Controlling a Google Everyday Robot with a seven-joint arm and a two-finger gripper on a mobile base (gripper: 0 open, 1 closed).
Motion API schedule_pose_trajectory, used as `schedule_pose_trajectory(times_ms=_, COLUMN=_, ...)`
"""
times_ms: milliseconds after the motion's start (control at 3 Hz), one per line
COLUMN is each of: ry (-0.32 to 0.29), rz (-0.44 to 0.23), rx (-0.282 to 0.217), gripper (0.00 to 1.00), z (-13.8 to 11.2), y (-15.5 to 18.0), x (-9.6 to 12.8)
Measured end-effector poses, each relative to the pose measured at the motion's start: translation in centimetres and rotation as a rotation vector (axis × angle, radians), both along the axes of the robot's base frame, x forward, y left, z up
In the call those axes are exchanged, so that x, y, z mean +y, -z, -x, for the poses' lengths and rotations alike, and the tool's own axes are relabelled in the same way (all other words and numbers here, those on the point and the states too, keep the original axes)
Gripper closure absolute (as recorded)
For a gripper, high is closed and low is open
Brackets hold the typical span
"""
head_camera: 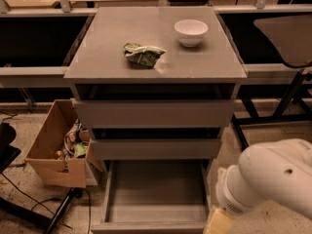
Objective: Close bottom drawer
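Observation:
The bottom drawer [156,189] of the grey cabinet is pulled far out, showing its shallow empty grey box; its front panel [151,227] lies at the lower edge of the view. The middle drawer front [155,148] and the top drawer front [155,113] above it are pushed in. My white arm [273,179] fills the lower right. The pale yellow gripper [218,223] hangs just right of the bottom drawer's front right corner and is cut off by the frame's edge.
On the cabinet top [97,57] lie a crumpled green bag [142,54] and a white bowl [191,31]. An open cardboard box [58,147] with clutter stands on the floor to the left. Dark cables and a stand lie at the lower left. Tables stand behind.

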State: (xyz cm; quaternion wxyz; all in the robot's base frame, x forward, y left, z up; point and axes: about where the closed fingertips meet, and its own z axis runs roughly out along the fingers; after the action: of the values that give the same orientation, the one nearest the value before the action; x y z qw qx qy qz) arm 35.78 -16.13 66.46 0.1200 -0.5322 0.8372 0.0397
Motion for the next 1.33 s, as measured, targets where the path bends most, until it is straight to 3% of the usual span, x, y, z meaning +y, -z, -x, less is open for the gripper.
schedule_pose_trajectory(times_ms=333, ry=0.008, rz=-0.03, rx=0.045, gripper=0.0, z=0.6, y=2.9, x=0.2)
schedule_pose_trajectory(times_ms=667, ry=0.008, rz=-0.03, rx=0.045, gripper=0.0, z=0.6, y=2.9, x=0.2)
schedule_pose_trajectory(times_ms=1000, ry=0.013, rz=-0.021, rx=0.079, gripper=0.0, z=0.3, y=6.9, x=-0.4)
schedule_pose_trajectory(times_ms=1333, ry=0.028, rz=0.028, rx=0.153, gripper=0.0, z=-0.2, y=18.5, x=-3.1)
